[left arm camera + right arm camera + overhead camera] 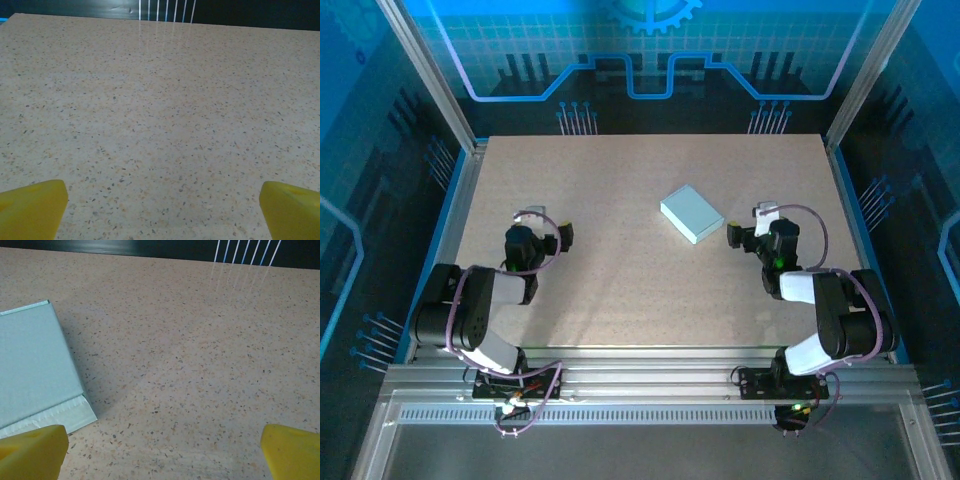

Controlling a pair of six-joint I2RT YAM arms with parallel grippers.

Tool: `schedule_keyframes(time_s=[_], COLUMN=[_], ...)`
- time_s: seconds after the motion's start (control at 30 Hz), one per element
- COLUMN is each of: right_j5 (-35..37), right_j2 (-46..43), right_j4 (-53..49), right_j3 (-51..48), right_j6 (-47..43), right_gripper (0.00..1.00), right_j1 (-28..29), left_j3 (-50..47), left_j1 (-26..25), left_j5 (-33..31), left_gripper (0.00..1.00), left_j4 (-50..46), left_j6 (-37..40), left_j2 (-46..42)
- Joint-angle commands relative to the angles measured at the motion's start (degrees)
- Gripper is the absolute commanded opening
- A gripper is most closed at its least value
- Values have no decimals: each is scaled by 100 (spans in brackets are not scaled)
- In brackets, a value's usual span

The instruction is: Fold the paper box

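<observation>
From above, the paper box [692,213] lies at 10 o'clock near the right jaws, long axis running 10 to 4; both arms' jaws stand apart, empty.

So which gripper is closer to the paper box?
Right. The right gripper sits just right of the paper box, near its corner; the left gripper is far off to its left.

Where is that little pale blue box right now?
Seen from above, the paper box lies on the table, right of centre, just left of the right end effector, which is open and not holding it.
</observation>
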Motion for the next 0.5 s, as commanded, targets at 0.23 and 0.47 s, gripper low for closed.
schedule_keyframes(time_s=[0.23, 0.47], right_j5=[23, 28], right_j2=[29, 29], right_j4=[-18, -18], right_j3=[61, 66], right_j6=[-103, -103], right_gripper=[100, 100], right_j1=[40, 46], left_j3=[80, 96], left_j1=[-14, 57], left_j5=[-142, -12], left_gripper=[99, 99], left_j4=[55, 13], left_j6=[113, 71], left_j2=[6, 5])
